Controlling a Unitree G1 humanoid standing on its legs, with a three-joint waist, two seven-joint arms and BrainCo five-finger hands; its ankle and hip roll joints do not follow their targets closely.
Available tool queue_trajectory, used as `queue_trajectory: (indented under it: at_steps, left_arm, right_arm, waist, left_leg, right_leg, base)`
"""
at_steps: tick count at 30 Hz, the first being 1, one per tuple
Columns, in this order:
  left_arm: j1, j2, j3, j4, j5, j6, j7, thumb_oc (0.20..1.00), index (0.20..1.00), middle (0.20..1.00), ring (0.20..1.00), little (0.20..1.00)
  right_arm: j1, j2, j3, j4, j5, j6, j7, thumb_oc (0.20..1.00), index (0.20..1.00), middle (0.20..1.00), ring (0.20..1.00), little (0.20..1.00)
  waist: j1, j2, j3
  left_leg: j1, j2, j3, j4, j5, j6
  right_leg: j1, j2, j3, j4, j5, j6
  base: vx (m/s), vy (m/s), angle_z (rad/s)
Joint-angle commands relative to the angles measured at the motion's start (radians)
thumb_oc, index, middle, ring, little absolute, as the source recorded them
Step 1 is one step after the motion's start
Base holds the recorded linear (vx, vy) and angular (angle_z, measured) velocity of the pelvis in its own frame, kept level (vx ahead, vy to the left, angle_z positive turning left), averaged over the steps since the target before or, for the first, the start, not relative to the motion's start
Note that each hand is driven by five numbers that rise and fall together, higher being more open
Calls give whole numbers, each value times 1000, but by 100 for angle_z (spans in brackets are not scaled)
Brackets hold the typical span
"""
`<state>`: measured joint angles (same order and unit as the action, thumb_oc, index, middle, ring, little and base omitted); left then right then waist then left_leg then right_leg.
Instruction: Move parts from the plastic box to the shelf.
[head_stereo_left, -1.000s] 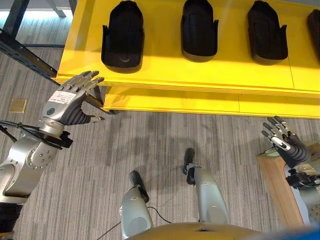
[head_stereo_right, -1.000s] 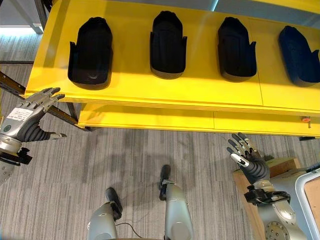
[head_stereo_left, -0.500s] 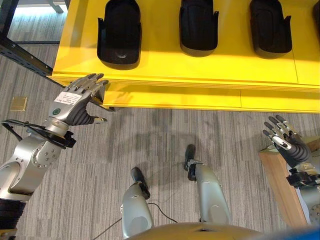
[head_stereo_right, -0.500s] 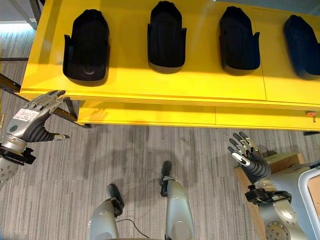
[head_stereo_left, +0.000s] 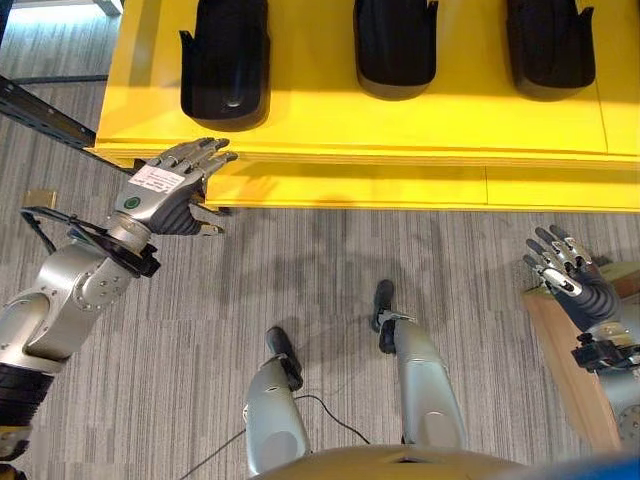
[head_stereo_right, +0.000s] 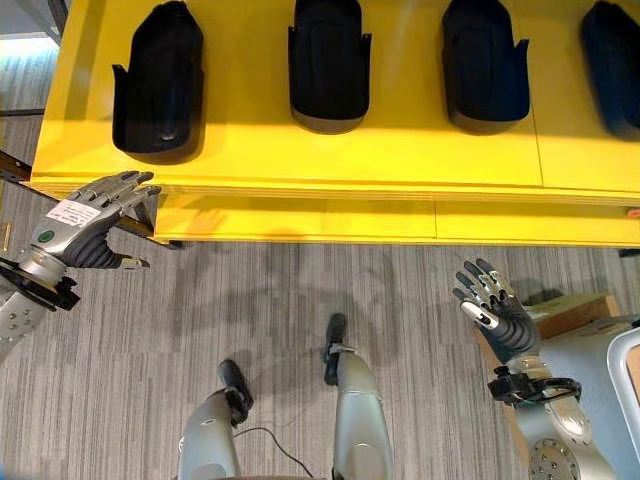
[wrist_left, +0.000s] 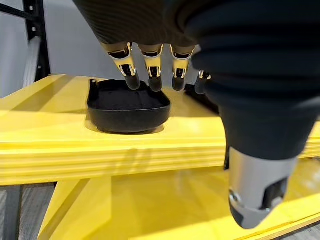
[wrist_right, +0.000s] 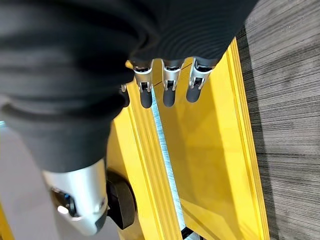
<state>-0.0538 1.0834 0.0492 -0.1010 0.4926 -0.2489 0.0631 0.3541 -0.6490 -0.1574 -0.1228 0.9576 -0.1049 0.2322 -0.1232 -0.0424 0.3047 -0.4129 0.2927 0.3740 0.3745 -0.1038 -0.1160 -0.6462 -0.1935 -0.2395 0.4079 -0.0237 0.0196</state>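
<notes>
- Looking down in the left eye view, the yellow shelf (head_stereo_left: 400, 125) spans the top, carrying black moulded parts (head_stereo_left: 225, 62) in a row, each apart from the next. The left hand (head_stereo_left: 170, 185) hangs just beside the shelf's front edge near its left corner, fingers straight and spread, holding nothing. The right hand (head_stereo_left: 565, 280) is well apart at the right, over the grey carpet floor (head_stereo_left: 300, 260), fingers loosely extended and empty, with a wooden box (head_stereo_left: 560, 370) just below it.
- The right eye view shows the same shelf (head_stereo_right: 350, 160) with four black parts; the leftmost part (head_stereo_right: 158, 82) sits near the shelf's left end, above the left hand (head_stereo_right: 85, 225). The right hand (head_stereo_right: 495, 305) is raised beside the wooden box (head_stereo_right: 570, 310), palm empty. A lower yellow level (head_stereo_right: 300, 218) shows beneath the top board.
- In the left wrist view, the left hand's fingers (wrist_left: 152, 70) point straight toward a black part (wrist_left: 127, 105) resting on the shelf (wrist_left: 75, 145); they do not touch it.
- In the right wrist view, the right hand's fingers (wrist_right: 170, 82) are straight, nothing between them, with the shelf's yellow boards (wrist_right: 210, 150) and carpet (wrist_right: 290, 110) beyond.
</notes>
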Motion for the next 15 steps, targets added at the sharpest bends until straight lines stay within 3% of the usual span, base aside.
queue_trajectory:
  at_steps: [1,15]
  left_arm:
    - [21,18,51,-22,-47,-7,2,1000,1000,1000,1000,1000]
    - [-33,68,28,-56,-75,-12,-43,1000,1000,1000,1000,1000]
  right_arm:
    - [46,-34,-45,-70,12,-46,6,1000,1000,1000,1000,1000]
    - [48,-20,-39,-70,11,-44,3,1000,1000,1000,1000,1000]
  waist:
    - [-8,-17,-45]
    - [-15,-6,-44]
  left_leg:
    - [-64,117,-116,-32,109,-85]
    - [-70,118,-110,-30,112,-87]
  right_leg:
    - [124,-145,59,-122,145,199]
    - [108,-146,69,-107,141,199]
  base:
    - [0,0,0]
    - [0,0,0]
